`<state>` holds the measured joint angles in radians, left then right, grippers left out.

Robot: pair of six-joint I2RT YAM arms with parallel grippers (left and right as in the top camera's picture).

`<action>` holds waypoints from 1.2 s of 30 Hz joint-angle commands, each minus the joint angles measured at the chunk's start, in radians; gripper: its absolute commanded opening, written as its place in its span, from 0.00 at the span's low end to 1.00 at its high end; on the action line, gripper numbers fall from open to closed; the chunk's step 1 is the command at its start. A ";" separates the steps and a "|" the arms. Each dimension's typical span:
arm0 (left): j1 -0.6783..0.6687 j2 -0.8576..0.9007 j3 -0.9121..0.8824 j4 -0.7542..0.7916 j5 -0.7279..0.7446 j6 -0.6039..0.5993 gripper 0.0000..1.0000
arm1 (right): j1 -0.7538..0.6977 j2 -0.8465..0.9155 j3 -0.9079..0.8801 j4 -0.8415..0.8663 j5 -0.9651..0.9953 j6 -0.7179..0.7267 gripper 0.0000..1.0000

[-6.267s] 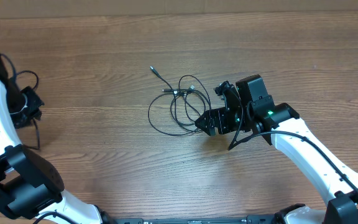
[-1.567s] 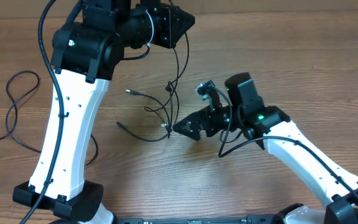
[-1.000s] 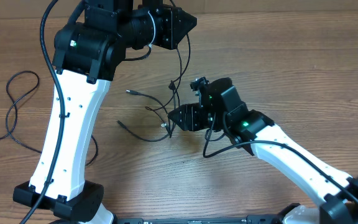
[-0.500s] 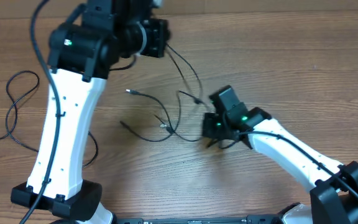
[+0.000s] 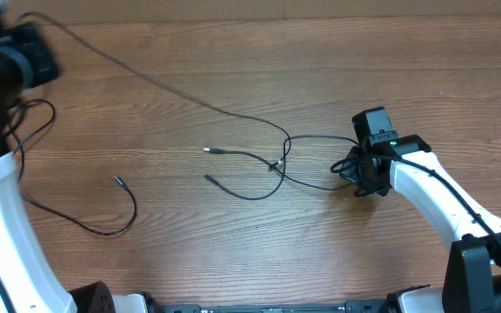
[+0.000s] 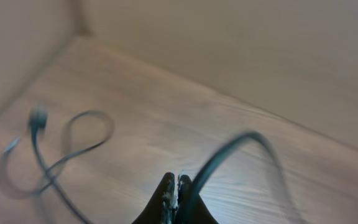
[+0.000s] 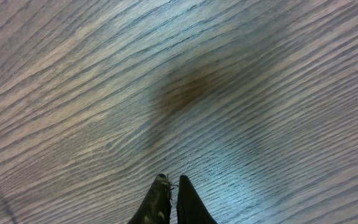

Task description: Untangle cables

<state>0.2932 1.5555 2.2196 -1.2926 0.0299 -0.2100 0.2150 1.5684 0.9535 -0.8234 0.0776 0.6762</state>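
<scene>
Thin black cables lie across the wooden table. One cable point(image 5: 181, 91) runs taut from my left gripper point(image 5: 24, 39) at the far left back corner down to a crossing point(image 5: 277, 165) at mid-table. My left gripper point(image 6: 176, 186) is shut on this cable point(image 6: 229, 149), which arcs up to the right of the fingertips. From the crossing, strands point(image 5: 311, 183) lead right into my right gripper point(image 5: 357, 174), which looks shut on them. In the right wrist view the gripper point(image 7: 171, 182) is shut over bare wood. Two plug ends point(image 5: 207, 149) lie left of the crossing.
A separate black cable point(image 5: 103, 228) loops loosely on the left side of the table, its plug point(image 5: 117, 181) pointing up-left. The same loop point(image 6: 61, 155) shows blurred in the left wrist view. A wall point(image 6: 260, 50) rises behind the table edge.
My left arm has swung far left and back, pulling one cable taut out of the bundle. My right gripper has shut and moved right, dragging strands with it. The bundle has spread out.
</scene>
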 commanded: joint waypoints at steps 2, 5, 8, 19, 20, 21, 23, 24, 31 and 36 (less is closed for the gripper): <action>0.132 0.009 0.008 -0.037 -0.043 -0.091 0.04 | -0.002 0.000 0.002 0.002 -0.010 0.008 0.04; 0.192 0.013 0.008 -0.058 -0.049 -0.131 0.04 | -0.002 0.000 0.002 0.003 -0.012 0.008 0.04; 0.234 0.013 0.008 -0.067 -0.068 -0.135 0.04 | -0.002 0.000 0.002 0.002 -0.012 0.004 0.04; 0.262 0.015 0.008 -0.092 -0.050 -0.165 0.04 | 0.036 0.000 0.002 -0.114 -1.321 -1.133 0.06; 0.262 0.015 0.008 -0.093 -0.034 -0.164 0.04 | 0.049 0.000 0.002 -0.157 -1.347 -1.197 0.06; 0.262 0.015 0.008 -0.093 -0.024 -0.164 0.04 | 0.060 0.000 0.002 -0.177 -1.343 -1.217 0.06; 0.262 0.015 0.008 -0.095 0.008 -0.164 0.04 | 0.088 0.000 0.002 -0.188 -1.324 -1.224 0.05; 0.262 0.015 0.008 -0.095 0.027 -0.164 0.04 | 0.097 0.000 0.002 -0.188 -1.325 -1.224 0.04; 0.262 0.018 0.008 -0.067 0.591 0.017 0.04 | 0.169 0.000 0.002 -0.185 -1.337 -1.224 0.04; 0.262 0.024 0.008 0.038 0.888 0.026 0.04 | 0.200 0.000 0.002 -0.184 -1.274 -1.223 0.04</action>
<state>0.5560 1.5692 2.2196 -1.2984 0.6193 -0.2359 0.4065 1.5684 0.9535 -1.0107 -1.2098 -0.5175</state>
